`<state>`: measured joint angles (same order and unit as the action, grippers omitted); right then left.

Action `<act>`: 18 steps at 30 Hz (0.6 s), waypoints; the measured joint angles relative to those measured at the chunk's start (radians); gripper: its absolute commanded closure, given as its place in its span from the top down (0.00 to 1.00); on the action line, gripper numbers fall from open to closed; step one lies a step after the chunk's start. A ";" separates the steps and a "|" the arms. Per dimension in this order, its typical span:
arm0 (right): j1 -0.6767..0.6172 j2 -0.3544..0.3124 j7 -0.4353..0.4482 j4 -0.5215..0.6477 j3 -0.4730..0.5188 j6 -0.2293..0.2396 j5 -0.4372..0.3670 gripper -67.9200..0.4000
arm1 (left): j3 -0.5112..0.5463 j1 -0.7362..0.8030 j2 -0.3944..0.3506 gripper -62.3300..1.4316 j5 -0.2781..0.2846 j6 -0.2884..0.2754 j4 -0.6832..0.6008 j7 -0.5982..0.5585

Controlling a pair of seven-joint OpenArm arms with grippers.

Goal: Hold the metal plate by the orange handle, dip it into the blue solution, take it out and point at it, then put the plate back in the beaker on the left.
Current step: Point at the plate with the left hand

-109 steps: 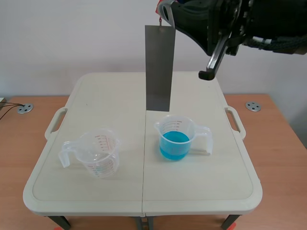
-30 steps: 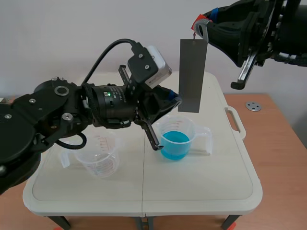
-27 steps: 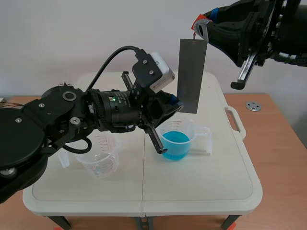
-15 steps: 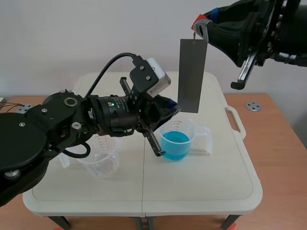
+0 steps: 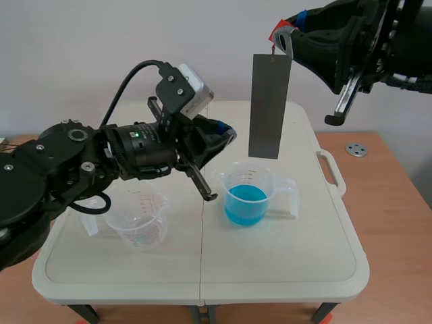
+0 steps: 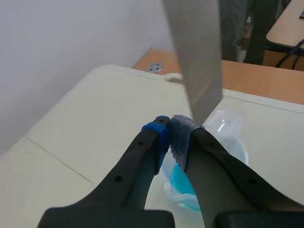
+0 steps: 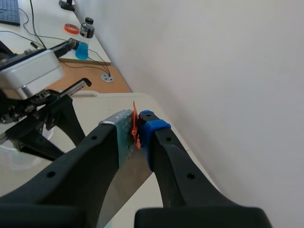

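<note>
Orange handle [image 7: 134, 118] clamped in our right end effector [image 7: 138, 125], the plate [image 5: 270, 106] hung upright above the blue beaker [image 5: 247, 197]; our left end effector [image 6: 171, 136], closed on nothing, pointed at its lower end.

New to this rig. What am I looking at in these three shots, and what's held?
Two black robot arms work at a pale table. The wide picture is from a camera between them; the other two are from wrist cameras, looking past each arm's tool. The right tool is shut on the orange handle of a metal plate, hanging above a beaker of blue solution. The left tool is shut, empty, pointing at the plate. An empty beaker stands on the left.
</note>
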<state>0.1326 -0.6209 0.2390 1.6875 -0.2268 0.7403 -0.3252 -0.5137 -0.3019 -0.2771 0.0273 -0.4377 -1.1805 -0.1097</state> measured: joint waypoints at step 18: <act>0.000 0.000 0.000 0.000 0.000 0.000 0.000 0.02 | 0.351 0.471 -0.262 0.07 0.065 0.000 -0.394 -0.090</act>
<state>0.1326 -0.6205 0.2390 1.6875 -0.2268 0.7403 -0.3256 -0.1623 0.1688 -0.5392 0.0925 -0.4381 -1.5742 -0.1993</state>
